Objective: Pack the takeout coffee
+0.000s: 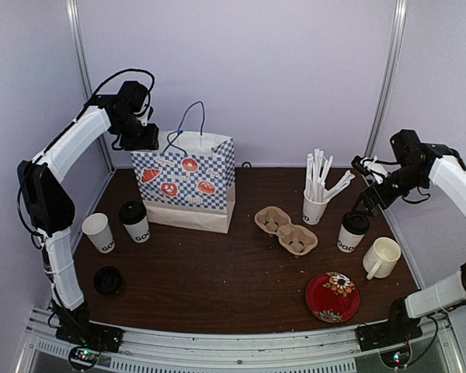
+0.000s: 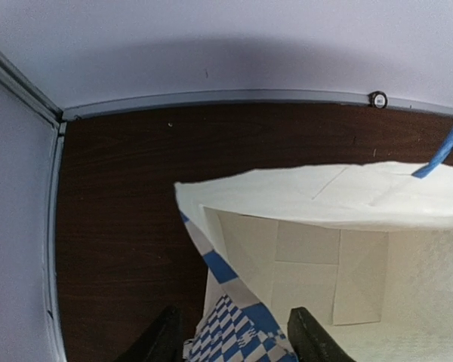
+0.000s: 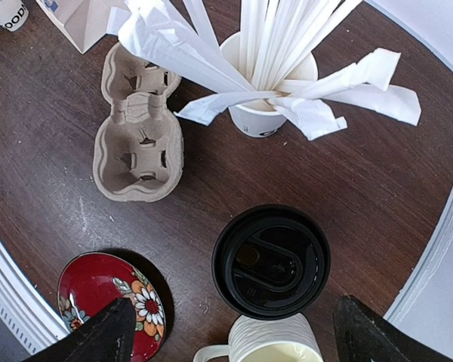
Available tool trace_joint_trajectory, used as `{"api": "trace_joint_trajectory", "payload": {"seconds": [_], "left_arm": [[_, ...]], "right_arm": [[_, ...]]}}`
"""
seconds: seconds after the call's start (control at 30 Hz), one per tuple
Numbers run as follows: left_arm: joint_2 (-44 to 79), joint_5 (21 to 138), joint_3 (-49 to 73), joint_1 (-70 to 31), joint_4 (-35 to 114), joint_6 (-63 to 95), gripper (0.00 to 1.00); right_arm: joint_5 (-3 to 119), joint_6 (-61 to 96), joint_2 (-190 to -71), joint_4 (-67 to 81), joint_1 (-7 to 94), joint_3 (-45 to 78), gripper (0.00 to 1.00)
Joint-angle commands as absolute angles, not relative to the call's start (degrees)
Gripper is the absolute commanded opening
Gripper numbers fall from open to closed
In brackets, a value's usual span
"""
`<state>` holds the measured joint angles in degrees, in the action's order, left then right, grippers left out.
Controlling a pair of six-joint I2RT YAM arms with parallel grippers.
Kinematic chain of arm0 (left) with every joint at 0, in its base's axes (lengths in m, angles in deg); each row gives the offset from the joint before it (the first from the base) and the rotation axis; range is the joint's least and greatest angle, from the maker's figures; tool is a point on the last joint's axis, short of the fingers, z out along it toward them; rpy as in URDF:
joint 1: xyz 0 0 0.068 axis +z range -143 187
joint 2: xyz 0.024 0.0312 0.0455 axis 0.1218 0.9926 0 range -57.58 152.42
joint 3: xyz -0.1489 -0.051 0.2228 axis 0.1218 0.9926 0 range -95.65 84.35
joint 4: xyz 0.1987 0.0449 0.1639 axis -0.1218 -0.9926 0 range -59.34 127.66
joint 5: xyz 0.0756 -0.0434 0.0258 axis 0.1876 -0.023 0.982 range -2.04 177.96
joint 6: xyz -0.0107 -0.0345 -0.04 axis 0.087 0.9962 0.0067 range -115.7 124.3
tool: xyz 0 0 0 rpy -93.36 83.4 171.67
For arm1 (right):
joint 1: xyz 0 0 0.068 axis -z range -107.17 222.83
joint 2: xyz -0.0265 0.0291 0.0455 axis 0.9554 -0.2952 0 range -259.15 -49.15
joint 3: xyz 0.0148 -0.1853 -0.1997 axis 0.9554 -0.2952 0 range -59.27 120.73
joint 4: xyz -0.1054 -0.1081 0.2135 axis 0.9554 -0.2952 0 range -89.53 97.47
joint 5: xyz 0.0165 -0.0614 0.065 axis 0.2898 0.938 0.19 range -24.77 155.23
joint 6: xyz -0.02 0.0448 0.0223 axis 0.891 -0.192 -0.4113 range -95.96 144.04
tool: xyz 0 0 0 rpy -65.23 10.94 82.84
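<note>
Noting lidded cup (image 3: 271, 260) standing at right, between stirrer cup (image 3: 268, 90) and mug (image 3: 268, 343); second lidded cup (image 1: 134, 221) and unlidded cup (image 1: 99, 231) standing far left, beside bag (image 2: 325, 249). Hovering above right-hand cup with right gripper (image 3: 238, 335), fingers wide apart. Straddling bag rim with left gripper (image 2: 238, 343), fingers apart.

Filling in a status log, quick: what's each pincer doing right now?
Left pincer: open, at the paper bag's rim, gripping nothing.
Right pincer: open, empty, above the lidded coffee cup.
</note>
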<state>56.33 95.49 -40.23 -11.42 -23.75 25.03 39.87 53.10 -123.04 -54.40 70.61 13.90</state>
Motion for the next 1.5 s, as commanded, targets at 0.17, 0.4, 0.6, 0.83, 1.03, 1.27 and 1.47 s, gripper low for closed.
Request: {"api": "trace_joint_trajectory", "payload": {"seconds": [0.17, 0.4, 0.6, 0.83, 1.03, 1.27, 1.47], "left_arm": [[54.1, 88.2, -42.0, -11.3, -21.7, 25.3, 0.17], [51.2, 77.5, -42.3, -11.5, -20.4, 26.1, 0.00], [46.7, 67.4, -41.3, -11.5, -20.6, 27.8, 0.00], [41.6, 60.1, -37.1, -11.5, -23.3, 27.9, 0.00], [41.0, 54.0, -35.7, -13.5, -27.9, 25.8, 0.00], [39.9, 56.3, -34.5, -14.8, -32.9, 22.2, 0.00], [38.1, 56.6, -32.8, -14.8, -35.0, 20.9, 0.00]], "right_arm": [[38.5, 51.3, -123.2, -53.2, 70.9, 14.3, 0.94], [40.0, 51.2, -121.8, -54.7, 70.9, 15.8, 0.93], [39.6, 50.4, -120.4, -55.1, 70.9, 16.2, 0.93], [37.9, 49.3, -121.0, -55.9, 70.9, 18.3, 0.93], [37.4, 49.3, -120.1, -57.3, 70.8, 20.1, 0.93], [35.6, 48.4, -120.1, -57.7, 70.7, 20.7, 0.93], [35.0, 48.0, -119.6, -58.5, 70.2, 22.4, 0.93]]}}
